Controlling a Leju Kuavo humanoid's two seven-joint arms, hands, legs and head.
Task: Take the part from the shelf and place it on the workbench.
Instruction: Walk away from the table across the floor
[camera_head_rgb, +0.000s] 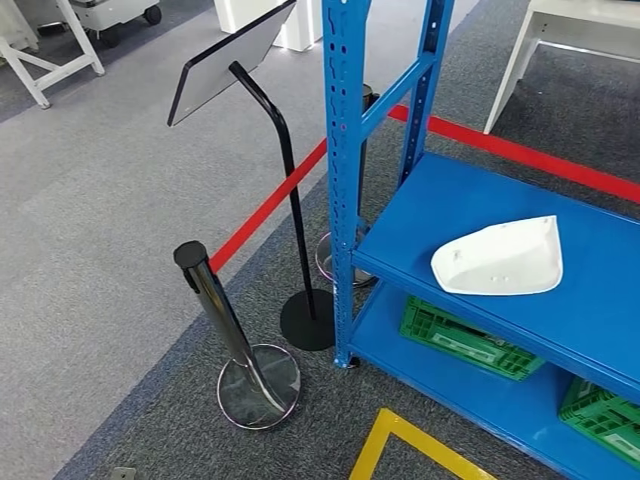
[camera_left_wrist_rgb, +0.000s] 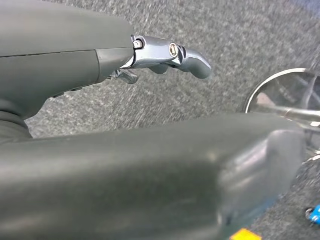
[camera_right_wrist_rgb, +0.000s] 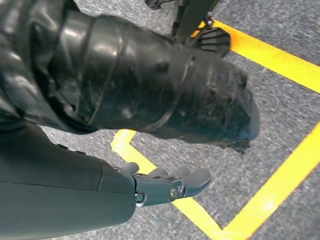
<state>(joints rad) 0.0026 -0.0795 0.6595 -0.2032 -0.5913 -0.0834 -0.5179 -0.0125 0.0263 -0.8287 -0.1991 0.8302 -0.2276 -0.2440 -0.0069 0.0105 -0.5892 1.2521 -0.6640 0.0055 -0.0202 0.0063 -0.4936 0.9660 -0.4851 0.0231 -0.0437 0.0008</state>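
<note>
On the upper blue shelf (camera_head_rgb: 483, 215) I see the white part (camera_head_rgb: 500, 258) lying flat, near the front edge, with nothing touching it. Below it, on the lower shelf, sit 2 green crates (camera_head_rgb: 462, 337). Beside the rack's blue post (camera_head_rgb: 343, 170) stand a black sign stand (camera_head_rgb: 290, 190) and a tilted chrome barrier post (camera_head_rgb: 226, 325) with red tape (camera_head_rgb: 264, 212) running from it. My left hand (camera_left_wrist_rgb: 158, 57) hangs over grey carpet (camera_left_wrist_rgb: 211, 30), fingers stretched out nearly straight and apart from the thumb, holding nothing. My right hand (camera_right_wrist_rgb: 166, 185) also hangs low over yellow floor tape (camera_right_wrist_rgb: 264, 200), fingers extended with a slight curl, gripping nothing.
</note>
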